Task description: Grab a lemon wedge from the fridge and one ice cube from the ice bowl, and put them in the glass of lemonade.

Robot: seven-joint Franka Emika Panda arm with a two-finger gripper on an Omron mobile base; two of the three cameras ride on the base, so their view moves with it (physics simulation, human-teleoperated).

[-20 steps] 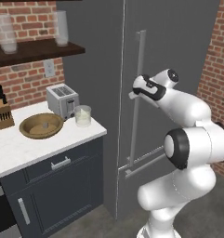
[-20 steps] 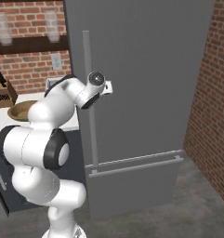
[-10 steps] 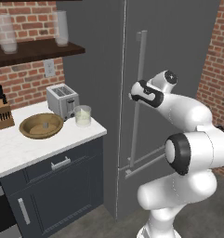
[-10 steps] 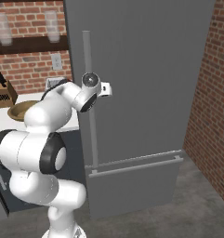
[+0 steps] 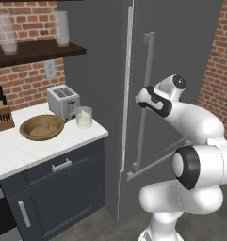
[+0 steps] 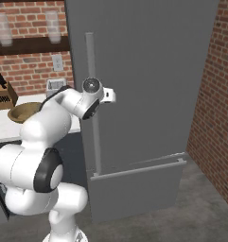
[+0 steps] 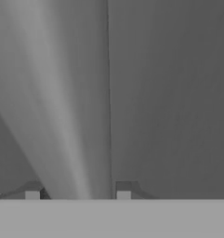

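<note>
Left base view | brick walls, white counter (image 5: 20, 150) w/ ice bowl (image 5: 41, 127) | end effector (image 7: 77, 193) prob. pinching fridge (image 5: 181, 52) handle (image 7: 62, 130)

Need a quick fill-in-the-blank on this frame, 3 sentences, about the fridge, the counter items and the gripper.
1. The gripper straddles the fridge's vertical bar ____.
2. On the counter, the glass of lemonade stands right beside the silver ____.
3. The knife block stands against the ____ wall.

Missing words: handle; toaster; brick
</note>
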